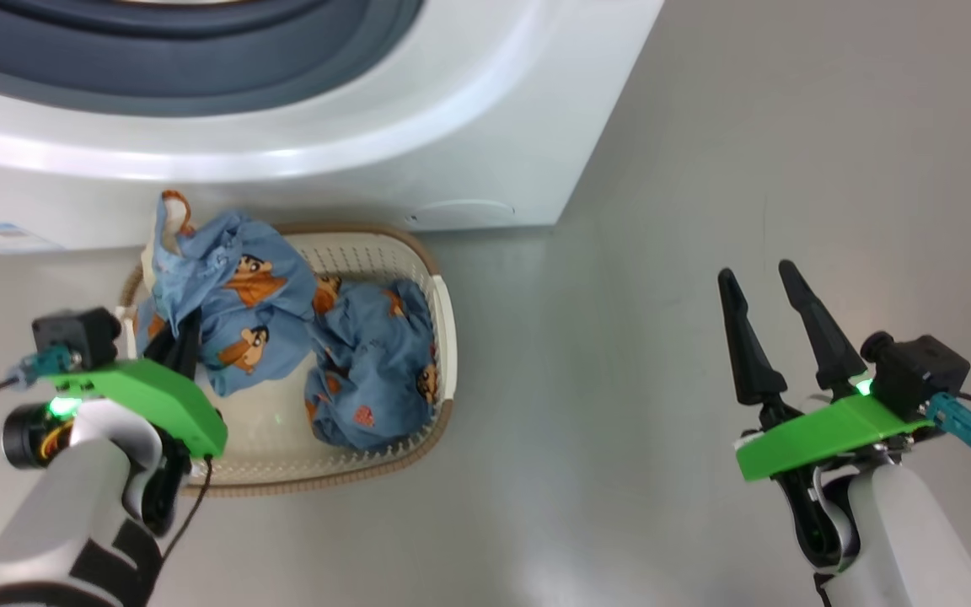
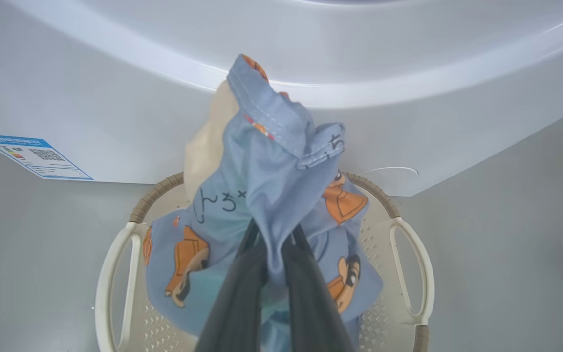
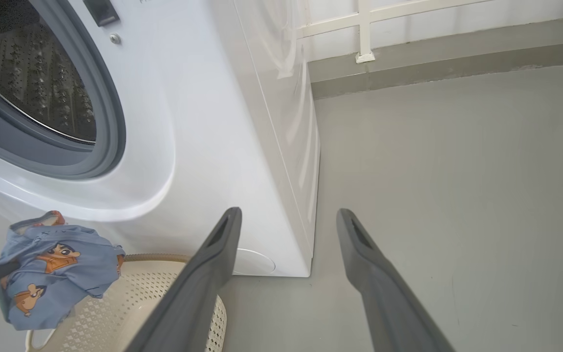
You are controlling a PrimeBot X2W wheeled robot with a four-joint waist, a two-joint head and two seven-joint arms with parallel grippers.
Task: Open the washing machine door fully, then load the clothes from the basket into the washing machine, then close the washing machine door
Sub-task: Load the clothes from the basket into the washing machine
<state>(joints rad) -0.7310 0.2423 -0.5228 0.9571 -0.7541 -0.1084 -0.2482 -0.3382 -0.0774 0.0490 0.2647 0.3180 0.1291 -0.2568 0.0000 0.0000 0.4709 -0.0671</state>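
– Grey smooth floor (image 1: 705, 211) all around, and on it the white washing machine (image 1: 452, 126). Where are the clothes (image 1: 233, 295)?
– One piece hangs from the left gripper (image 2: 274, 237), above the left part of the basket (image 1: 445, 320). Its two dark fingers (image 2: 237, 303) are pressed together on a fold of the cloth, and the rest falls down around them.
– How does this piece look?
– Light blue fabric, wrinkled, with small cartoon figures in orange and brown. In the left wrist view a stitched hem stands up at the top, and some dark written signs are printed lower on it. A pale part shows behind.
– And the rest?
– A second bundle (image 1: 376, 371) of the same print lies inside the basket, on its right side, crumpled like a ball.
– The basket itself?
– Cream plastic with small holes and a brown braided rim. It stands on the floor just before the machine; touching it or not, I cannot tell.
– What shows of the machine?
– In the right wrist view, the steel drum (image 3: 32, 88) with the grey-blue gasket (image 3: 108, 127) around it. A blue label (image 2: 37, 156) sits low on the front.
– The right gripper (image 1: 757, 271)?
– Jaws wide apart and empty, over bare floor, well apart from the basket.
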